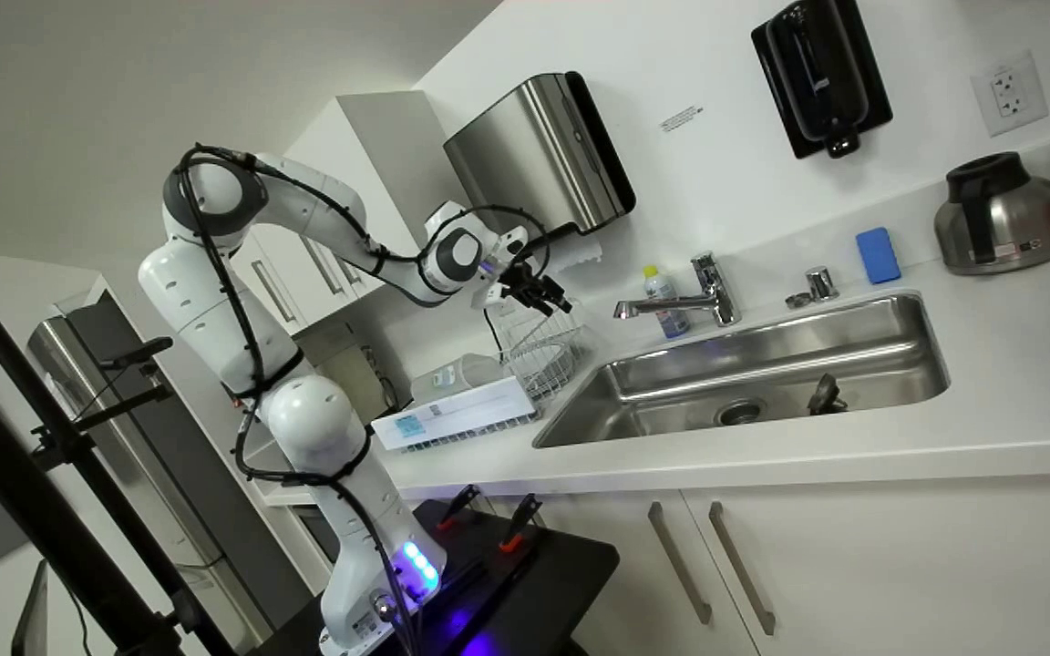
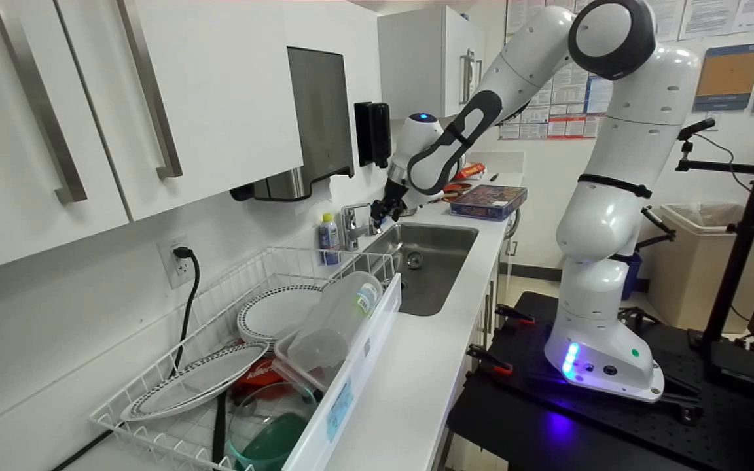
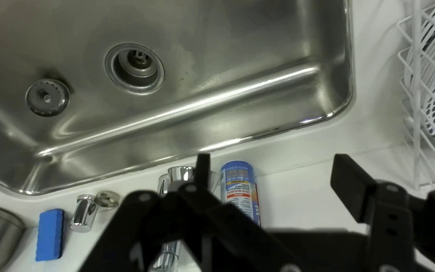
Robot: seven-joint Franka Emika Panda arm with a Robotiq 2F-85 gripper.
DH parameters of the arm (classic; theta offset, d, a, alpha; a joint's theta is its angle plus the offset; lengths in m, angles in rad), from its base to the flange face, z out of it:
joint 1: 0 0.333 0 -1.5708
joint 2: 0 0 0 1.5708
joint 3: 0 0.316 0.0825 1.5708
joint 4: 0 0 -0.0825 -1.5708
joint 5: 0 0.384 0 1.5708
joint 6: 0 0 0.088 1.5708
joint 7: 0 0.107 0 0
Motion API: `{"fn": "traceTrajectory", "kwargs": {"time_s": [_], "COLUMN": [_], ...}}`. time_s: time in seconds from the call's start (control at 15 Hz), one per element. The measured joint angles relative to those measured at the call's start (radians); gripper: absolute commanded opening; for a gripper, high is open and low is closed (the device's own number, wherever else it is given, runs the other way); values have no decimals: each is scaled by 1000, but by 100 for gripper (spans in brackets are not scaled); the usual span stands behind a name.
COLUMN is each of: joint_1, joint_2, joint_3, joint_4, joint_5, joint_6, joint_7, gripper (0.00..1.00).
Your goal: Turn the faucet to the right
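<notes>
The chrome faucet (image 1: pixel 721 296) stands behind the sink (image 1: pixel 671 424), its slim spout pointing left toward the dish rack in an exterior view. It also shows in an exterior view (image 2: pixel 351 229). In the wrist view the faucet (image 3: pixel 181 173) is partly hidden behind the left finger. My gripper is open and empty in the wrist view (image 3: pixel 274 173), its fingers wide apart. In an exterior view the gripper (image 1: pixel 552 296) hangs in the air left of the spout tip, apart from it. In an exterior view the gripper (image 2: pixel 387 212) appears just right of the faucet.
A spray bottle (image 1: pixel 659 284) stands close beside the faucet; the wrist view shows it between the fingers (image 3: pixel 238 185). A dish rack (image 1: pixel 461 410) is left of the sink. A steel dispenser (image 1: pixel 534 150) hangs above. A chrome knob (image 1: pixel 821 284) and blue sponge (image 1: pixel 878 255) are further right.
</notes>
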Motion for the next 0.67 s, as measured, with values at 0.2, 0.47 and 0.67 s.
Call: {"fn": "traceTrajectory", "kwargs": {"time_s": [0.2,0.47,0.67], "joint_1": [-24,-40,-38], "joint_2": [90,198,265], "joint_3": [2,-5,-22], "joint_4": [58,131,197], "joint_5": [-81,-218,-314], "joint_6": [53,142,158], "joint_7": [51,164,254], "gripper": [27,0,0]}}
